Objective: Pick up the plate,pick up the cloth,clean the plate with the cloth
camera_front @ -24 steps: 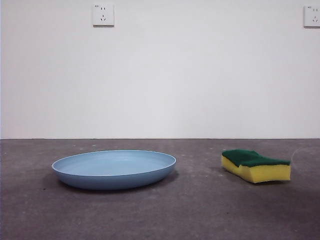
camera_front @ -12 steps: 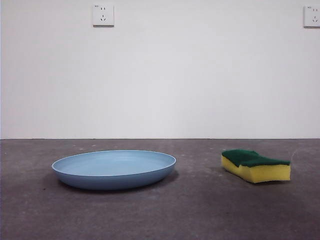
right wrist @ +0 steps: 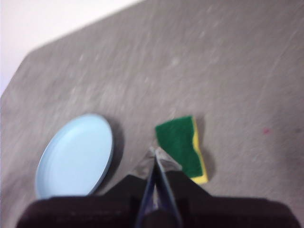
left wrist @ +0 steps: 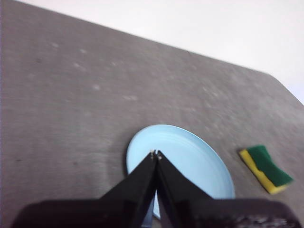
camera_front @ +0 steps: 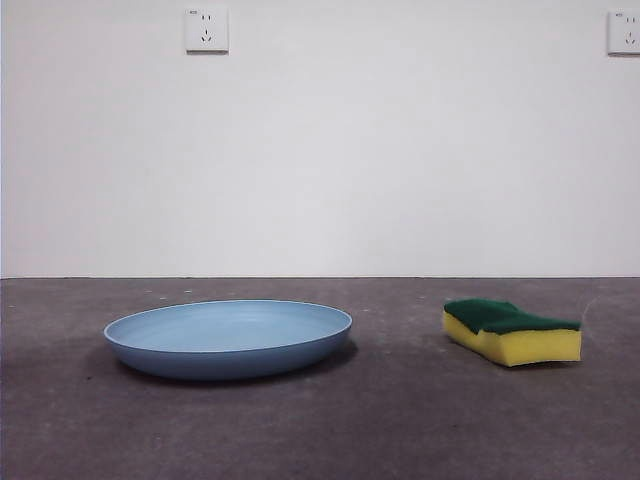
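I am holding my left gripper [left wrist: 156,154], jaws together, high up, short of the plate [camera_front: 228,338]; my right gripper [right wrist: 155,153], likewise pinched together, is hanging short of the cloth [camera_front: 511,331], which lies well apart beside the plate.

Left hand [left wrist: 156,155] hides plate [left wrist: 190,161] near edge.

matte smooth plate [camera_front: 228,338]; foam cloth [camera_front: 512,331], coarse green top.

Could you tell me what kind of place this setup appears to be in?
Probably a bare lab or test room: a grey table against a plain white wall with power sockets, holding only a light-blue plate and a sponge.
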`<state>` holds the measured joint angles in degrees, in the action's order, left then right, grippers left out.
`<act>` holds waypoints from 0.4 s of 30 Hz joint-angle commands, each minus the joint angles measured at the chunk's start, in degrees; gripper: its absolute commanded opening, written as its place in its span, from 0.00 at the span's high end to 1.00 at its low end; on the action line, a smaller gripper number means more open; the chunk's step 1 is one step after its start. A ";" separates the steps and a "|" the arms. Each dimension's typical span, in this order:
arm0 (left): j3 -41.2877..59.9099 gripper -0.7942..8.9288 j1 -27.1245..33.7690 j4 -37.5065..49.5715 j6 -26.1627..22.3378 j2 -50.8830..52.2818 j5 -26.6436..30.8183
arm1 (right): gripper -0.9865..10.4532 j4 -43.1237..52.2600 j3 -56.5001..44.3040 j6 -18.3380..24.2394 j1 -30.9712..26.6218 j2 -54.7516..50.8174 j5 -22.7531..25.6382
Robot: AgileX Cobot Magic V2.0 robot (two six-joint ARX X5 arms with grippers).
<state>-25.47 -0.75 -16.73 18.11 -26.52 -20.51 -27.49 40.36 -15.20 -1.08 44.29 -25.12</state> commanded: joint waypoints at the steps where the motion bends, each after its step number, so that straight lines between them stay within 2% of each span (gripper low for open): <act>1: -2.54 0.92 0.09 0.07 -2.51 -4.90 -3.54 | 0.91 -3.28 2.95 5.49 0.04 4.15 -2.14; 3: -4.20 0.92 0.09 -0.42 -3.43 -8.00 -5.92 | 0.91 -5.44 4.52 6.91 0.13 6.34 -1.97; 5: -5.95 0.91 0.09 -0.92 -4.26 -11.50 -9.27 | 0.86 -7.23 5.84 7.82 0.13 8.24 -1.97; 7: -7.39 0.80 0.07 -1.75 -4.20 -14.32 -10.80 | 0.73 -7.76 6.49 7.80 0.13 9.64 -1.97; 9: -8.83 0.59 -0.07 -3.19 -4.20 -16.70 -11.17 | 0.61 -7.74 6.64 7.80 0.13 10.23 -1.95; 10: -9.35 0.53 -0.15 -3.54 -4.20 -17.77 -11.17 | 0.56 -7.72 6.64 7.80 0.13 10.38 -1.95; 12: -10.23 0.53 -0.61 -3.52 -4.20 -19.96 -11.21 | 0.54 -7.69 6.64 7.80 0.13 10.47 -1.86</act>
<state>-35.73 -1.13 -20.49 14.98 -46.39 -31.29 -35.18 46.72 -8.08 -1.08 54.72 -27.00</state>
